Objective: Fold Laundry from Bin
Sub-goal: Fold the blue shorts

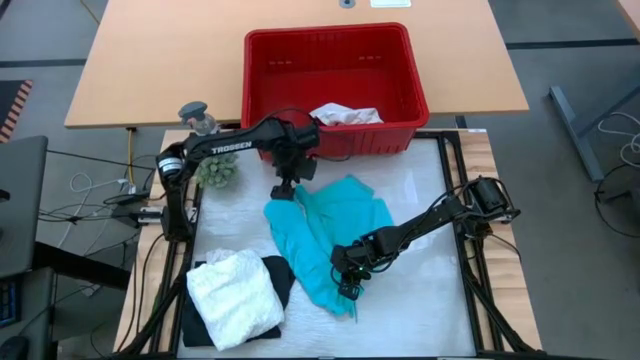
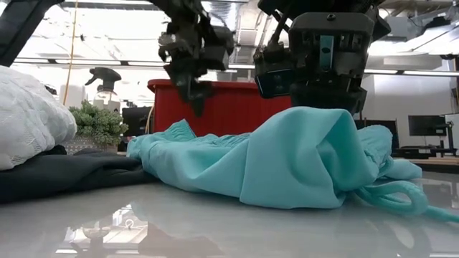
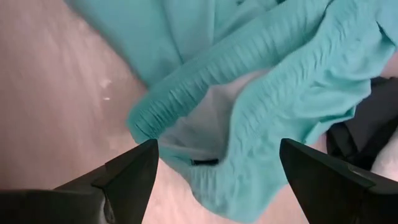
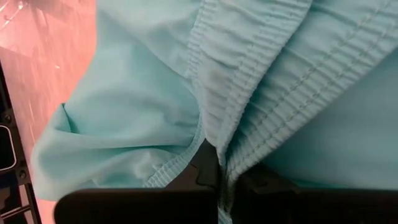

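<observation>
We see the teal garment [image 1: 325,235] lying crumpled on the white table [image 1: 420,300], in front of the red bin [image 1: 330,75], its length running from the end nearest the bin down toward the table's front edge. Our right gripper [image 1: 349,281] has its fingers pinched on the front end, at the gathered waistband seam. Our left gripper [image 1: 287,189] hangs spread wide just above the opposite end, the one by the bin, touching nothing. We judge the next move hinges on this: the free end sits directly under the left gripper, which need only descend.
</observation>
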